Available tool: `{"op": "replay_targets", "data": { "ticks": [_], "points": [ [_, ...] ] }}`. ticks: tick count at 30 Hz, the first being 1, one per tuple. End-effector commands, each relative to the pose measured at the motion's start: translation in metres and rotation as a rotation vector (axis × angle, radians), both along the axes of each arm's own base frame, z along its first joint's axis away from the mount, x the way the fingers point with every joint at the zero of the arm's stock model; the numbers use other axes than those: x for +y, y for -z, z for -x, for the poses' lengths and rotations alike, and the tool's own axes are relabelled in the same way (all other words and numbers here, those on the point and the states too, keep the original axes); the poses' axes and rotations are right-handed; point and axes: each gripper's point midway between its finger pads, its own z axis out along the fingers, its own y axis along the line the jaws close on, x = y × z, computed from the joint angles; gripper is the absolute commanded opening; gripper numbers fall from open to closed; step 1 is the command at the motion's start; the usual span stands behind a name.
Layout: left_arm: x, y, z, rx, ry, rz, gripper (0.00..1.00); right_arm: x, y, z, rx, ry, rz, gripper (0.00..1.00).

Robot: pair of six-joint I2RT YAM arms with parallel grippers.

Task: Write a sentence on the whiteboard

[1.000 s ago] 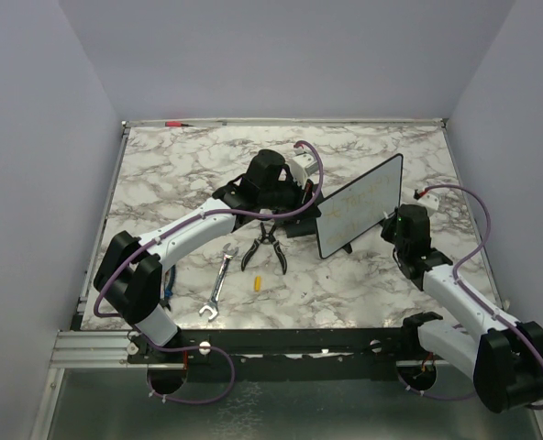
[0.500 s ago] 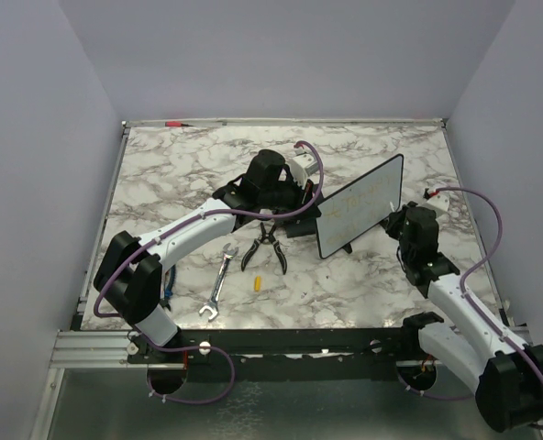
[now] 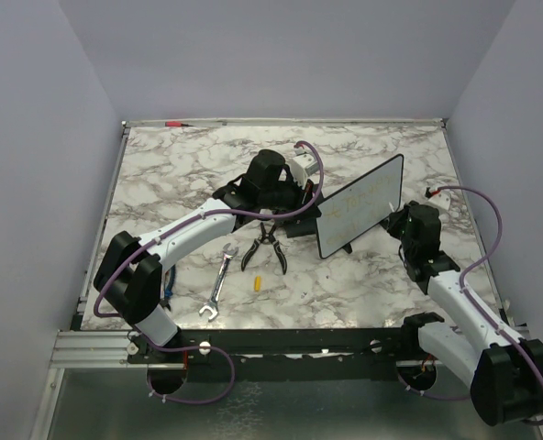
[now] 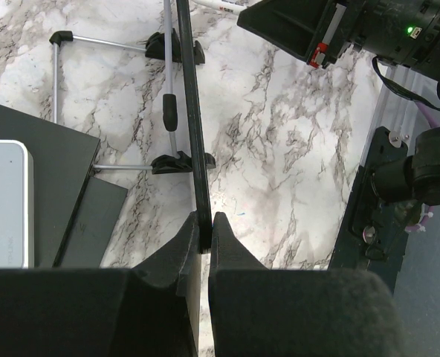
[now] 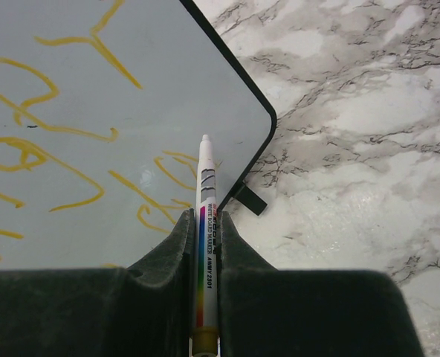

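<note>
Pliers (image 3: 267, 239), wrench (image 3: 220, 279), yellow piece (image 3: 257, 282) near whiteboard (image 3: 361, 216); marker (image 5: 206, 223) at its face

Robotics lab, inside a boxed-in test cell. Two white-and-black machines, the left arm (image 3: 198, 223) and the right arm (image 3: 459, 298), are bolted side by side along the near edge of a marble-patterned table (image 3: 180, 174). Plain pale lilac panels (image 3: 281, 55) wall the table in on its left, far and right sides. Purple cables (image 3: 319, 170) loop along both arms, and a bare aluminium rail (image 3: 88, 346) juts out at near left. Among the objects on show are a spanner (image 3: 218, 286) and pliers (image 3: 264, 247) lying mid-table, a small whiteboard (image 3: 363, 215) standing to their right, and a marker (image 5: 206, 245).
</note>
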Motion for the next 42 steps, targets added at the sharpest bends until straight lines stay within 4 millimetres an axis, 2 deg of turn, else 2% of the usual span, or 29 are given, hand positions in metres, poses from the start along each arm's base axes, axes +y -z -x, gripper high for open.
{"op": "replay_targets", "data": {
  "ticks": [1, 7, 20, 29, 34, 42],
  "points": [
    [-0.005, -0.009, 0.016, 0.019, 0.067, 0.016, 0.0, 0.005, -0.016, -0.01, -0.056, -0.025, -0.021, 0.01],
    [-0.006, -0.007, 0.016, 0.022, 0.068, 0.013, 0.0, 0.003, -0.015, -0.012, -0.058, -0.023, -0.023, 0.01],
    [-0.006, -0.006, 0.016, 0.024, 0.067, 0.011, 0.0, -0.003, 0.006, -0.016, -0.014, -0.019, -0.035, 0.01],
    [-0.006, -0.006, 0.016, 0.024, 0.069, 0.012, 0.0, -0.008, 0.01, -0.016, -0.004, -0.004, -0.034, 0.01],
    [-0.006, -0.007, 0.016, 0.024, 0.067, 0.013, 0.0, -0.013, 0.003, -0.013, -0.01, 0.014, -0.026, 0.01],
    [-0.006, -0.008, 0.017, 0.023, 0.07, 0.016, 0.0, -0.022, -0.027, -0.01, -0.07, 0.049, 0.011, 0.01]
  ]
}}
